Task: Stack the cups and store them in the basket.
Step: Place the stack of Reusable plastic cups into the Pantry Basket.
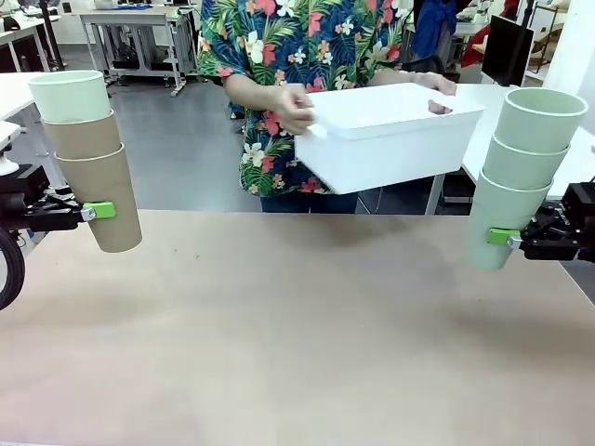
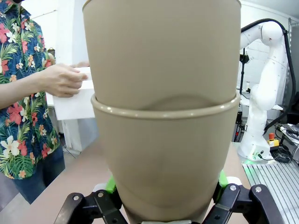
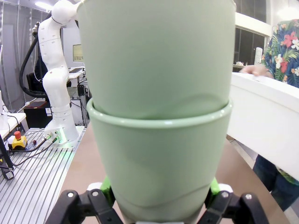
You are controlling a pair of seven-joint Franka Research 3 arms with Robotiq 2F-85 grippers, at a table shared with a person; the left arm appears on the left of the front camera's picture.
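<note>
Tan table (image 1: 297,353) — white basket (image 1: 390,139), grey floor (image 1: 177,149), workbenches (image 1: 139,16) beyond.

front view faces the person (image 1: 307,46) across table (image 1: 297,325); wrist views close

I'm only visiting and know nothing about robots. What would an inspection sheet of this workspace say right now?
Surface: brown table, no spills seen.
Job's things: left stack, two tan cups with a mint cup on top; right stack, three mint cups; white basket, held over the table's far edge by a person's hands.
Clutter: nothing seen.
Grippers: left pincer shut on the left stack's bottom cup; right pincer shut on the right stack's bottom cup; both stacks are off the table.
Cables: black hose along an arm; leads by an arm's base.
Surroundings: work tables behind the person.
</note>
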